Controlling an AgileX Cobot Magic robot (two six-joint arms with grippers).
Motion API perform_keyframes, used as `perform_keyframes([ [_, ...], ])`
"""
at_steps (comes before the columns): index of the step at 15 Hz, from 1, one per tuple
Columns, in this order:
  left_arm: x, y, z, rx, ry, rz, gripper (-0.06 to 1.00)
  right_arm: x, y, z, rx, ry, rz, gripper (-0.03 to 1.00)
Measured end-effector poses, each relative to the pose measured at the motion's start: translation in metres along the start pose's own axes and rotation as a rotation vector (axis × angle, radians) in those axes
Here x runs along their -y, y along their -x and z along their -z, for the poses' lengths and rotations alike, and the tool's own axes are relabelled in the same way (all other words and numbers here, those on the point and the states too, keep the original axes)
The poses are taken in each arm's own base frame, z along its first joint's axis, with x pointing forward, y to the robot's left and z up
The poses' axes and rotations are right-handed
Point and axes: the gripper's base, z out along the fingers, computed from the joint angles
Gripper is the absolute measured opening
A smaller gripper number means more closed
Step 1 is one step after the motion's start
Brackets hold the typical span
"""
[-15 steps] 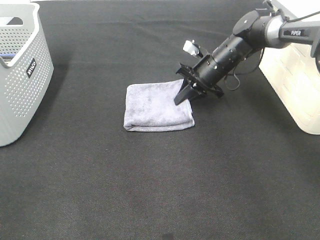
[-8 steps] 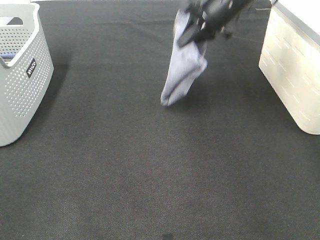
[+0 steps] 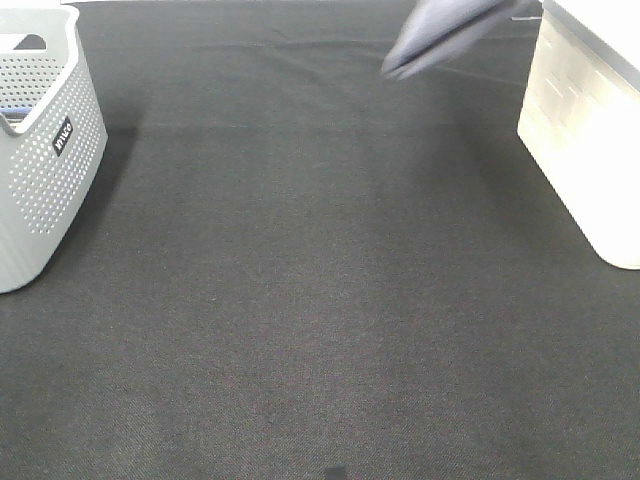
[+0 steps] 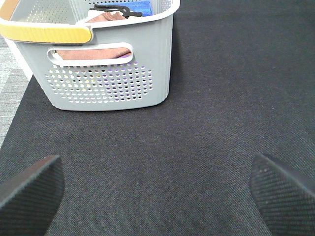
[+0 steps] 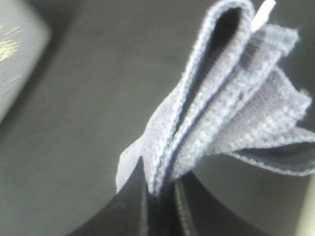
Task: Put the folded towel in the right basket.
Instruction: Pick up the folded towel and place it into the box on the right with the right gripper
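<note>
The folded lavender-grey towel [image 3: 440, 35] hangs in the air at the top of the high view, just left of the white right basket [image 3: 590, 150]. The right arm itself is out of that view. In the right wrist view my right gripper [image 5: 160, 196] is shut on the towel [image 5: 221, 113], whose folded layers fan out beyond the fingertips. In the left wrist view my left gripper [image 4: 157, 187] is open and empty, its two pads low over the black cloth, facing the grey left basket [image 4: 108, 83].
The grey perforated left basket [image 3: 40, 150] stands at the far left and holds brown and blue cloths [image 4: 98, 49]. The black table cloth [image 3: 300, 300] covers the whole work surface. A grey floor strip shows beside the cloth in the left wrist view.
My right gripper has lifted the towel off the table and swung it up and to the right toward the white basket. The arm has left the high view. The left arm has not moved.
</note>
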Motion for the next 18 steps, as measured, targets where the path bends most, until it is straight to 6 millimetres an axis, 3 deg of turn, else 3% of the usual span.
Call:
perform_keyframes([
  [2,0.0,0.0,0.0,0.0,0.0,0.0,0.97,0.03,0.0,0.038,0.052,-0.113,-0.046,0.06],
  [3,0.0,0.0,0.0,0.0,0.0,0.0,0.97,0.03,0.0,0.038,0.052,-0.113,-0.046,0.06],
  [6,0.0,0.0,0.0,0.0,0.0,0.0,0.97,0.075,-0.008,0.078,0.085,-0.285,-0.124,0.06],
  [7,0.0,0.0,0.0,0.0,0.0,0.0,0.97,0.098,-0.015,0.091,0.08,-0.376,-0.172,0.06],
  [9,0.0,0.0,0.0,0.0,0.0,0.0,0.97,0.121,-0.022,0.097,0.066,-0.446,-0.223,0.06],
  [11,0.0,0.0,0.0,0.0,0.0,0.0,0.97,0.141,-0.03,0.09,0.041,-0.465,-0.278,0.06],
  [15,0.0,0.0,0.0,0.0,0.0,0.0,0.97,0.171,-0.045,0.044,-0.047,-0.444,-0.372,0.1],
  [16,0.0,0.0,0.0,0.0,0.0,0.0,0.97,0.179,-0.05,0.031,-0.077,-0.444,-0.384,0.17],
  [18,0.0,0.0,0.0,0.0,0.0,0.0,0.97,0.185,-0.056,0.02,-0.107,-0.442,-0.404,0.52],
])
